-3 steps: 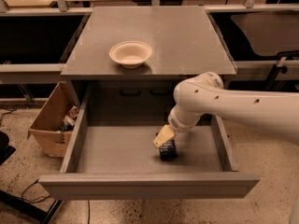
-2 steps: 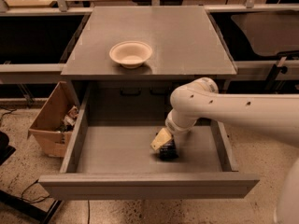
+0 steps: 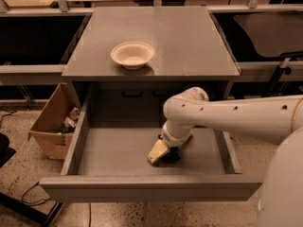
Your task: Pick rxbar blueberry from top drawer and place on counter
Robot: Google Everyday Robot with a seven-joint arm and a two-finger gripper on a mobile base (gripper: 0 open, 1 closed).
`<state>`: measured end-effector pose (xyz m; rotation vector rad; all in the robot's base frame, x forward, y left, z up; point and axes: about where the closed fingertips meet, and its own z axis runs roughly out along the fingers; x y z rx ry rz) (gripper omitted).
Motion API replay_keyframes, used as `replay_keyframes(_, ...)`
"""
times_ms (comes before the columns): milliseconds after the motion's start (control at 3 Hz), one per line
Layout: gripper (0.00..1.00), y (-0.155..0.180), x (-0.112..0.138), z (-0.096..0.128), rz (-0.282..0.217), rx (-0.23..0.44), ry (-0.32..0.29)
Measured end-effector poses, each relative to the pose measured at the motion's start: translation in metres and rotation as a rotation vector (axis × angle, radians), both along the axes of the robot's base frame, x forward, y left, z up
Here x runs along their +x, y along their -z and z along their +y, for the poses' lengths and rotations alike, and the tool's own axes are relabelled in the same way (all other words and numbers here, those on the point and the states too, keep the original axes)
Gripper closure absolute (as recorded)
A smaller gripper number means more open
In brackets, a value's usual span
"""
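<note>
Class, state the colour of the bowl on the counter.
Cream-white bowl, clearest in the camera view; the gripper is down in the top drawer.

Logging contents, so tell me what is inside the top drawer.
Inside the top drawer, the gripper sits low over the grey floor, right of centre. A dark shape under it may be the rxbar blueberry; the arm covers most of it.

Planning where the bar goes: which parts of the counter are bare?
The counter is bare from the bowl to its right edge, and behind the bowl to the back edge. Only the front-left holds the bowl. The gripper is low in the top drawer, right of centre.
</note>
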<state>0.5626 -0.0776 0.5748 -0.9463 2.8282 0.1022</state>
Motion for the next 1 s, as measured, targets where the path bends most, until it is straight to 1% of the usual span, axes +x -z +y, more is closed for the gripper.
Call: replay_keyframes(1000,0.85,-0.024,-0.001,0.000,0.002,-0.001,0.000)
